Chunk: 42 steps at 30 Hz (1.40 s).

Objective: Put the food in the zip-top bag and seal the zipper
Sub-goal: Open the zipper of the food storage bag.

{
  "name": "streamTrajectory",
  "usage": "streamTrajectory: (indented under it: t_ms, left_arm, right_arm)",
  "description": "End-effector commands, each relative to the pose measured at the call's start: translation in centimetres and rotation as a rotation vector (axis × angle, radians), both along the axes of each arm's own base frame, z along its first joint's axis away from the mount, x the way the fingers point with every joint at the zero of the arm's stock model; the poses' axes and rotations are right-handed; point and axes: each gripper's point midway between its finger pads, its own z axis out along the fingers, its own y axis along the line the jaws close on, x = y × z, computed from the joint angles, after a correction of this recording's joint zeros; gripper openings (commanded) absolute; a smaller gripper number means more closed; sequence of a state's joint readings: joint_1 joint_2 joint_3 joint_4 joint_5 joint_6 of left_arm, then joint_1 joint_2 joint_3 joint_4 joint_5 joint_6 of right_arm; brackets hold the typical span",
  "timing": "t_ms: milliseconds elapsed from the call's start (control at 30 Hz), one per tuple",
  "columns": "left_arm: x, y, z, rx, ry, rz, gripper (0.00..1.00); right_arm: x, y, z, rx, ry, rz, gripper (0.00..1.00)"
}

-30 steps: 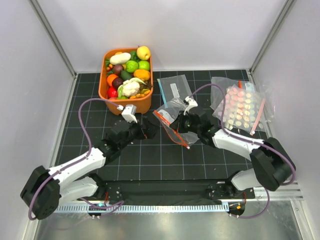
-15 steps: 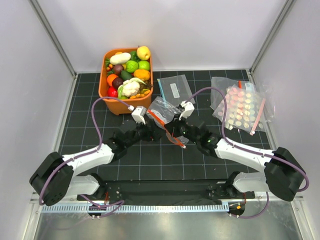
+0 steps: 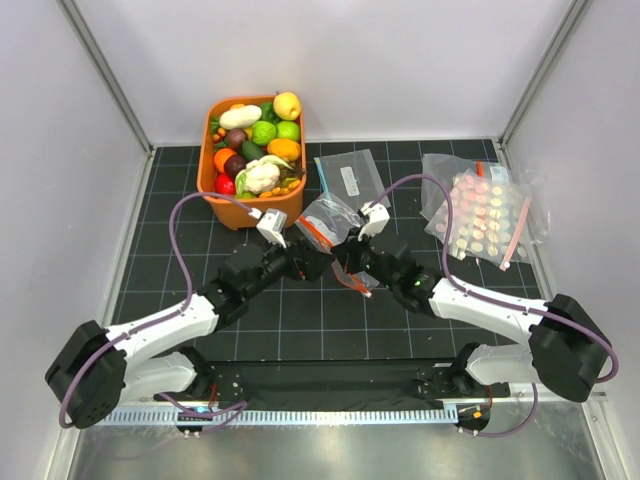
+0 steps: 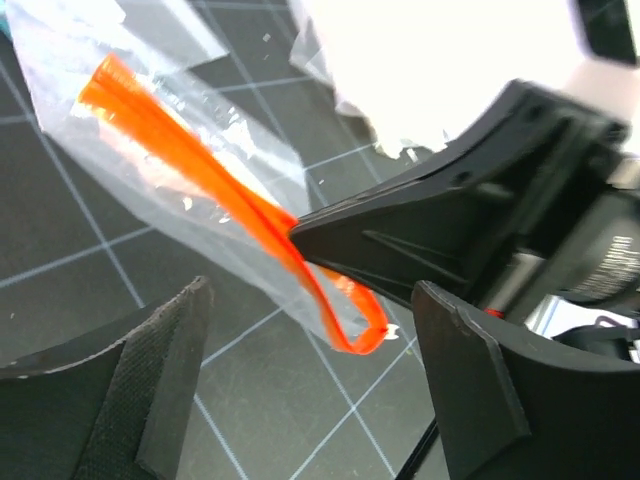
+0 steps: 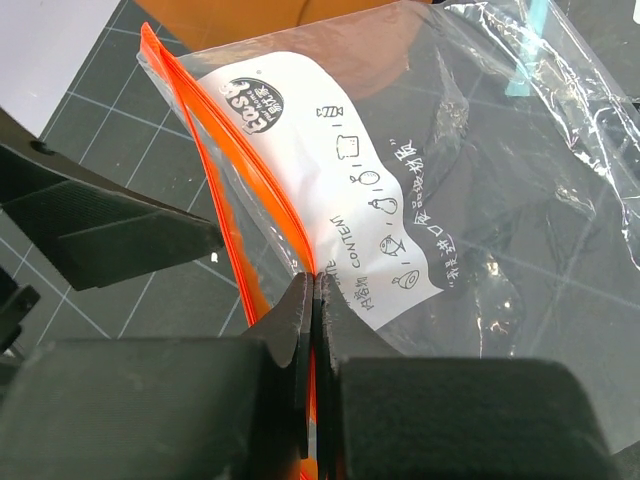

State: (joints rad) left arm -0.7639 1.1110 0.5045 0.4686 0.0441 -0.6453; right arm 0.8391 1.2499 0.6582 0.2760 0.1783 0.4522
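The food (image 3: 262, 150), a cauliflower, limes and other toy fruits and vegetables, lies piled in an orange bin (image 3: 212, 183) at the back left. My right gripper (image 3: 343, 258) (image 5: 313, 278) is shut on the orange-red zipper (image 5: 225, 185) of the zip-top bag (image 3: 325, 213), which it holds above the mat. The clear bag (image 5: 470, 200) carries a white printed panel. My left gripper (image 3: 312, 262) (image 4: 315, 295) is open, and the looped end of the zipper (image 4: 200, 165) hangs between its fingers (image 4: 150, 390) without touching either one.
A flat clear bag with a blue edge (image 3: 348, 175) lies behind the held bag. A larger bag of pink discs (image 3: 485, 215) sits at the right. The enclosure walls stand close on the left, right and back.
My right gripper carried the bag upward, lifting its mouth. My left gripper swung right until it straddled the zipper's end.
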Motion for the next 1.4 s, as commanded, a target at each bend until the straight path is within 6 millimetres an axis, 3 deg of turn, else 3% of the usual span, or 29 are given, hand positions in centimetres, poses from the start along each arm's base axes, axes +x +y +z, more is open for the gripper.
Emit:
streamTrajectory:
  t_ms: [0, 200, 433, 633, 867, 900, 967, 1067, 1367]
  left_arm:
    - [1.0, -0.3, 0.0, 0.022, -0.005, 0.026, 0.83]
    - [2.1, -0.5, -1.3, 0.087, 0.046, 0.055, 0.66]
    - [2.4, -0.3, -1.8, 0.11, 0.064, 0.079, 0.25]
    - [2.4, 0.4, -1.5, 0.113, 0.06, 0.106, 0.0]
    - [2.7, 0.7, -1.7, 0.132, 0.068, 0.131, 0.0]
    - [2.7, 0.8, -1.6, 0.131, 0.066, 0.129, 0.0]
    - [2.6, 0.6, -1.4, 0.127, 0.061, 0.118, 0.0]
    - [2.3, 0.3, -0.9, 0.128, 0.048, 0.09, 0.0]
    - [2.0, 0.4, -0.3, 0.123, 0.033, 0.079, 0.0]
  right_arm:
    - [0.4, 0.5, 3.4, 0.057, -0.082, -0.006, 0.01]
    - [0.0, 0.9, 3.7, 0.062, -0.092, 0.015, 0.01]
    - [0.1, 0.6, 3.6, 0.049, -0.093, 0.003, 0.01]
    - [0.0, 0.3, 3.7, 0.03, -0.098, 0.003, 0.01]
    - [-0.2, 0.4, 3.6, 0.016, -0.095, 0.023, 0.02]
    - [-0.2, 0.4, 3.6, 0.006, -0.098, 0.03, 0.06]
    - [-0.3, 0.6, 3.4, -0.003, -0.094, 0.043, 0.3]
    - [-0.4, 0.8, 3.0, -0.015, -0.088, 0.058, 0.46]
    - [-1.1, 3.0, 1.6, -0.041, -0.037, 0.175, 0.48]
